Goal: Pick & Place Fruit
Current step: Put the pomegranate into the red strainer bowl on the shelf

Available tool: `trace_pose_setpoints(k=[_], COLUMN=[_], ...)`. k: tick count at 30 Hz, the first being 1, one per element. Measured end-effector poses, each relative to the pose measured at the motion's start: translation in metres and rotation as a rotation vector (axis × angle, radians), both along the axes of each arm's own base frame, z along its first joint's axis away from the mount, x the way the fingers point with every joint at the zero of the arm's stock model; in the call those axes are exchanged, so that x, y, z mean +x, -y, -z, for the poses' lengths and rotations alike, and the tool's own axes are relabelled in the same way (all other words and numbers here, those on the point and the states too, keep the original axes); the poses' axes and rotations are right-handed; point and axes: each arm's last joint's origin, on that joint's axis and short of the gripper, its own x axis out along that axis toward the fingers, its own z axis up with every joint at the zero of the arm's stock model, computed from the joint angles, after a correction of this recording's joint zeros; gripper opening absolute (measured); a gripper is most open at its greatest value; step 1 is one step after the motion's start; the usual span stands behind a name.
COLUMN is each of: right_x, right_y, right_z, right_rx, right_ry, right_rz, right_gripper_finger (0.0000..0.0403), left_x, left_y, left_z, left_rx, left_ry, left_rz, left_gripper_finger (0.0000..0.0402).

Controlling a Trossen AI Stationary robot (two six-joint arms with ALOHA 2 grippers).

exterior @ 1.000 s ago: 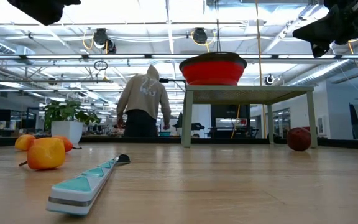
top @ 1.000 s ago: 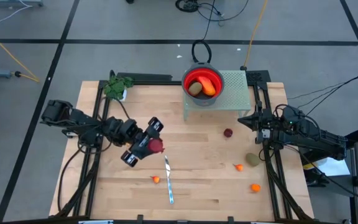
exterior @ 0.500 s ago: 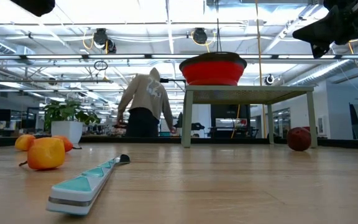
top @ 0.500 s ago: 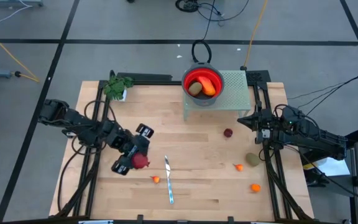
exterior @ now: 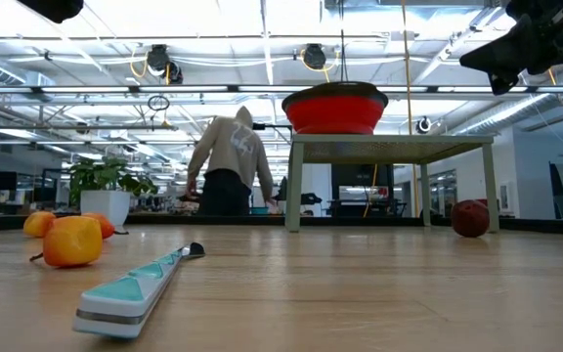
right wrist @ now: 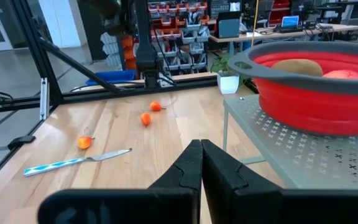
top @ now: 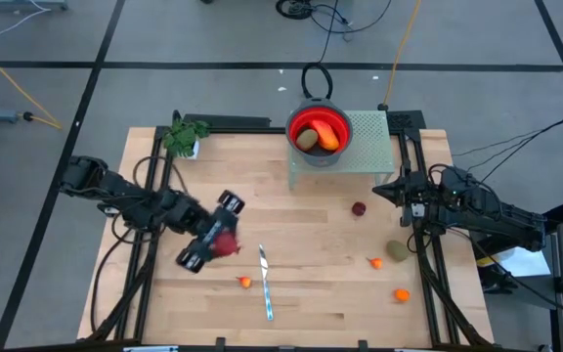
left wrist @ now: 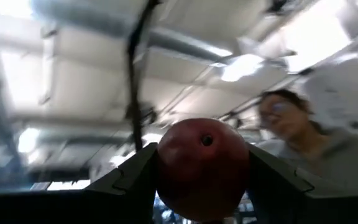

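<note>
My left gripper is over the table's left half, shut on a dark red ball and tilted upward. Red bowl stands on a green perforated stand at the far middle, with an olive-brown oval and an orange-red piece in it. On the table lie another dark red ball, an olive oval and orange bits. My right gripper waits shut by the right edge, beside the stand. My left gripper pinches the dark red ball by two opposite sides between its two fingers. The fingers slant upward, away from the table. The ball is lifted clear of the table.
A slim knife lies near the front middle, beside one orange bit. A green plant stands at the far left corner. Black frame rails run along the left and right sides. A person stands in the room behind the table.
My left gripper has swung with the red ball toward the table's left and near edges, and has rolled a little. The ball stays between the fingers, clear of the table.
</note>
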Motion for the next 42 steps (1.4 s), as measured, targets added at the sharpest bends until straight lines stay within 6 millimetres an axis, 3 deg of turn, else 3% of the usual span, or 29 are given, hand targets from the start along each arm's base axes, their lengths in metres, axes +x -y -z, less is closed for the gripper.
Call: trace_pose_setpoints(k=[13, 22, 32, 38, 42], right_x=[0.000, 0.000, 0.000, 0.000, 0.000], right_y=[0.000, 0.000, 0.000, 0.000, 0.000], right_z=[0.000, 0.000, 0.000, 0.000, 0.000], right_rx=[-0.003, -0.004, -0.004, -0.003, -0.003], right_ry=[0.001, 0.000, 0.000, 0.000, 0.000], right_rz=[0.000, 0.000, 0.000, 0.000, 0.000], right_gripper_finger=[0.0000, 0.0000, 0.0000, 0.0000, 0.0000], left_x=[0.033, 0.039, 0.038, 0.038, 0.045], left_y=[-0.024, -0.034, -0.038, -0.042, -0.049], left_z=[0.037, 0.065, 0.076, 0.075, 0.060], left_rx=[-0.596, -0.863, -0.847, -0.703, -0.556], left_ry=[-0.668, -0.951, -0.982, -0.929, -0.905], left_rz=[-0.186, -0.264, -0.494, -0.716, -0.842], left_gripper_finger=[0.0209, 0.0186, 0.0199, 0.0199, 0.0199])
